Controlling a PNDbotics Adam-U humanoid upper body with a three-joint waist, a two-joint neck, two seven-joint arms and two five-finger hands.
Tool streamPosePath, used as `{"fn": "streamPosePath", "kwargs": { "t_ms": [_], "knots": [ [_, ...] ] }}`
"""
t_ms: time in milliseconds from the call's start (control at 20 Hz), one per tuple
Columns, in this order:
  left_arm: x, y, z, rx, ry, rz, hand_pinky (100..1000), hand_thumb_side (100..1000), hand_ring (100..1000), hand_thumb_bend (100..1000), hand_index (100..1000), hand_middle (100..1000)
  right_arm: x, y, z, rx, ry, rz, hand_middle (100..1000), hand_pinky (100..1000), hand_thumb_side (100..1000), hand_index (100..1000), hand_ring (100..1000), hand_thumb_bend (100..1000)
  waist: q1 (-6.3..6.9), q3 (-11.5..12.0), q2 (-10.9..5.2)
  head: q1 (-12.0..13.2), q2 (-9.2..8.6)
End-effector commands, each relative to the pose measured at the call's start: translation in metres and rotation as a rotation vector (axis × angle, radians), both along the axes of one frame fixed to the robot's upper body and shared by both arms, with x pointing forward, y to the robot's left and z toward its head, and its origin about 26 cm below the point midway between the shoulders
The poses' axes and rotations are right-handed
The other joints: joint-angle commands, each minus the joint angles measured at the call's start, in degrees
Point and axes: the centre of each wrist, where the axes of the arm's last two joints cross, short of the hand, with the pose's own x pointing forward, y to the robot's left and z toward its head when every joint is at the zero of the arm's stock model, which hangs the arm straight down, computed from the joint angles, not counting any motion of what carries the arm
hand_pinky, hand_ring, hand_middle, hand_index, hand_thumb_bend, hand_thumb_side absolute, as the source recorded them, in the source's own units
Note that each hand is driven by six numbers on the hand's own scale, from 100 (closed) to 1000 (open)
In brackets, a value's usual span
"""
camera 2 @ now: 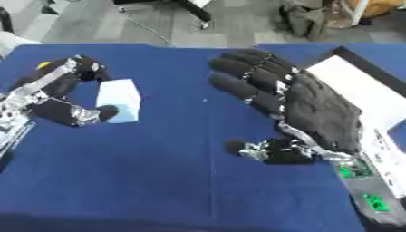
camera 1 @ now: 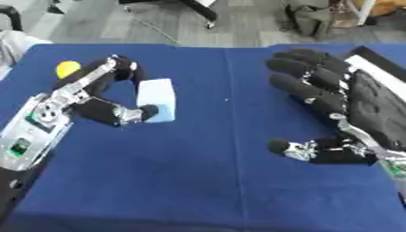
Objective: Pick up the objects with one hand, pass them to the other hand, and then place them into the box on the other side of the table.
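The table (camera 1: 198,181), draped in blue cloth, carries everything. The box (camera 2: 357,86) sits behind the right hand (camera 2: 317,108), at that hand's outer side. The right hand hovers open, fingers straight and spread, palm turned toward the table. The left hand's fingers and thumb curl round a pale blue block (camera 1: 156,99), its long axis running away from the robot. The block lies well apart from the right hand, across the table's middle. A yellow object (camera 1: 66,69) sits just beyond the left hand.
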Motion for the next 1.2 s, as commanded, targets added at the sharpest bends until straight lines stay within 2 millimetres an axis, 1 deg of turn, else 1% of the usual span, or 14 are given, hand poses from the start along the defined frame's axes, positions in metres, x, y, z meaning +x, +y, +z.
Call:
{"fn": "streamPosePath", "kwargs": {
  "t_ms": [50,400,750,1200],
  "knots": [
    [-0.001,-0.01,0.014,-0.002,-0.009,-0.064,729,282,468,100,405,374,-0.004,0.006,0.009,-0.007,-0.027,0.054,929,895,129,988,917,568,-0.01,0.16,-0.87,-0.34,-0.14],
    [-0.003,-0.027,0.023,-0.012,0.028,-0.174,729,283,468,100,406,375,-0.005,0.015,0.013,-0.014,-0.04,0.116,914,886,108,983,899,546,0.08,0.35,-0.89,-0.82,-0.14],
    [-0.011,-0.045,0.036,0.001,0.062,-0.301,729,283,469,100,407,376,-0.006,0.024,0.019,-0.007,-0.067,0.169,907,883,100,976,893,536,0.18,0.36,-0.91,-1.07,-0.14],
    [-0.018,-0.058,0.05,-0.026,0.093,-0.38,732,287,470,100,405,375,-0.008,0.032,0.019,-0.02,-0.07,0.209,900,876,100,965,883,522,0.36,0.32,-0.93,-1.42,-0.14]
  ]
}}
